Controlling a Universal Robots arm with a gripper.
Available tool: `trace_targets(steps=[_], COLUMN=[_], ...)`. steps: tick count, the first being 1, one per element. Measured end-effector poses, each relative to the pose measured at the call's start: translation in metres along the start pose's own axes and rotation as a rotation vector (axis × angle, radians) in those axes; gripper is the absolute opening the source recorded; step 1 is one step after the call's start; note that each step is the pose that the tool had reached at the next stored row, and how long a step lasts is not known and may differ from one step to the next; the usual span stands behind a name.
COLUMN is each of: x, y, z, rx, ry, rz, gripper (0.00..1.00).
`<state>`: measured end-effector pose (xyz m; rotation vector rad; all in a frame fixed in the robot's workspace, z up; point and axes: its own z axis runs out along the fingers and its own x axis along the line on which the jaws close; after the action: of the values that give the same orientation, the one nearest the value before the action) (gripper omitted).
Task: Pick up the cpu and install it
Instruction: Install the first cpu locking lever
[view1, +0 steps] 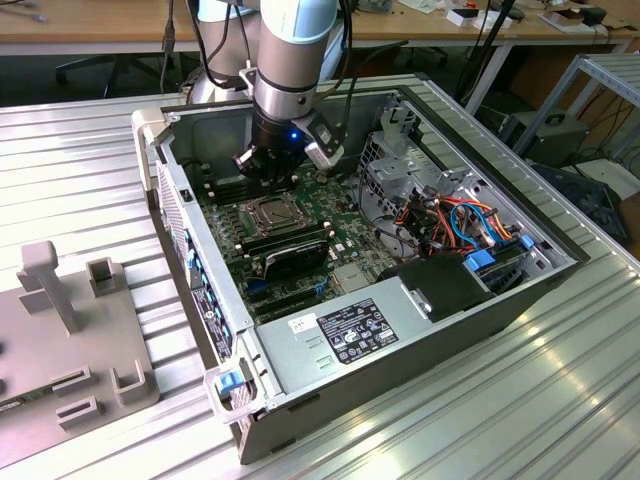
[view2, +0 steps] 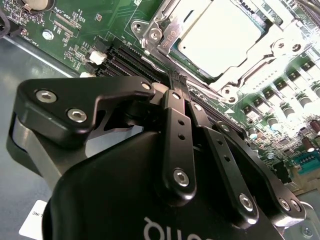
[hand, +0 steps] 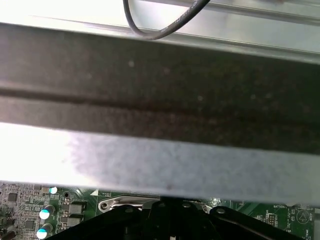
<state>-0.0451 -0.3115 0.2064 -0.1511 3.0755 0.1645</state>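
The gripper (view2: 178, 80) hangs inside the open computer case (view1: 420, 320) on the worktop (view1: 560, 400), fingers pressed together and holding nothing. Just beyond its fingertips, the cpu (view2: 220, 37) sits in the socket frame (view2: 165, 30) on the motherboard (view1: 335, 245).

A ribbed aluminium work surface (view1: 520, 400) is seen across the exterior view, its grooves running diagonally. At 8 o'clock, a grey fixture plate (view1: 60, 350) with upright blocks and slots is laid on that surface. Along 12 o'clock, a wooden desk (view1: 120, 25) is placed behind the bench, with dark floor beneath it and a chair base (view1: 85, 68) visible under its edge. Small items of clutter are scattered on the desktop toward 1 o'clock. At 3 o'clock, a grey metal shelving frame (view1: 600, 75) is positioned, with cables hanging nearby. Even, diffuse lighting is noted; bright reflections are observed on the aluminium ribs.
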Motion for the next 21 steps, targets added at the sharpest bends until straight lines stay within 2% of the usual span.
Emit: trace_targets(steps=[4, 6, 12, 17, 21], x=[-0.0007, -0.0035, -0.0036, -0.0037, -0.0036], y=[-0.0003, -0.0008, -0.0007, -0.0008, -0.0007], z=[0.0020, 0.0041, 0.0043, 0.0043, 0.0043], rx=[0.0000, 0.0006, 0.0013, 0.0095, 0.0099], ry=[0.0002, 0.0002, 0.0002, 0.0009, 0.0010], rz=[0.000, 0.000, 0.000, -0.001, -0.001], gripper=[0.11, 0.11, 0.11, 0.11, 0.11])
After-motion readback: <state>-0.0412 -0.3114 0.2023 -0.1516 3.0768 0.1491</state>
